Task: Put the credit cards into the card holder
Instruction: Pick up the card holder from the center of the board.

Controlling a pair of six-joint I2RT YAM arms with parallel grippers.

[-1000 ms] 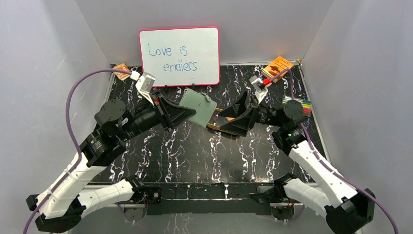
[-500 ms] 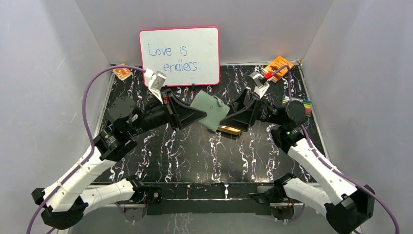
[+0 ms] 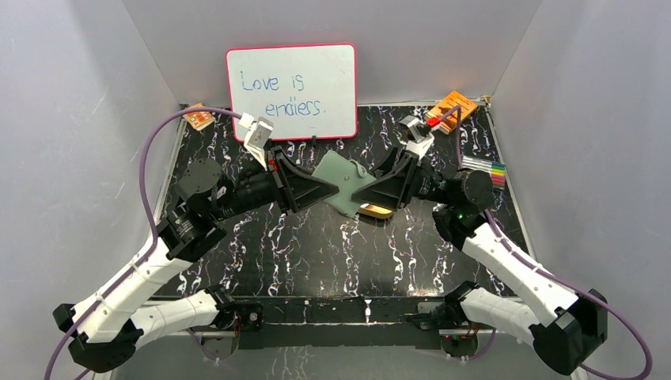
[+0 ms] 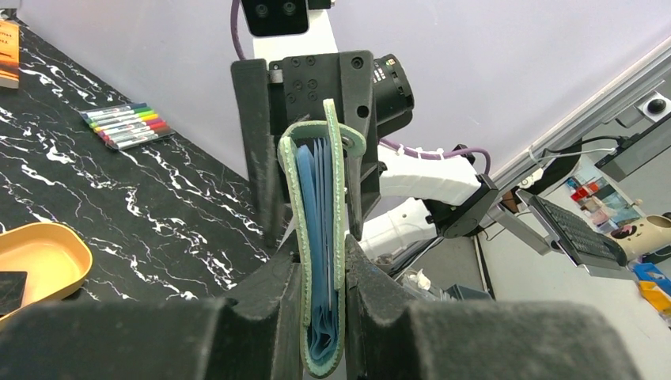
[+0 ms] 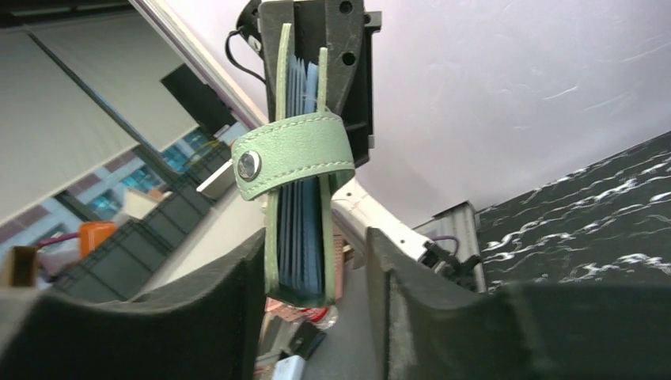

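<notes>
left gripper (image 3: 329, 189) is clamped tight on one end of the card holder (image 3: 342, 176), holding it off the table (image 3: 316, 245) at mid-scene with its blue sleeves (image 4: 320, 237) showing between the green covers. right gripper (image 5: 316, 247) faces it from the other side, its jaws partly open and straddling the holder's far end; one finger sits against a cover and the other stands just clear. the strap (image 5: 294, 150) with its pale snap (image 5: 248, 165) wraps loosely over the holder's edge. just below the holder lies the orange tray (image 3: 374, 210), and the left wrist view shows one dark card (image 4: 12, 290) on it at the picture's margin. a row of coloured markers (image 3: 484, 168) lies near the right edge, with orange booklets at the back right corner (image 3: 452, 107) and back left corner (image 3: 198, 117). a second ago the holder hung further left and the right gripper was a little lower beside it with jaws wide; since then the holder has been carried toward the centre, and the right gripper has risen to meet it and narrowed. the whiteboard (image 3: 293, 91) at the back reads "love is endless."
</notes>
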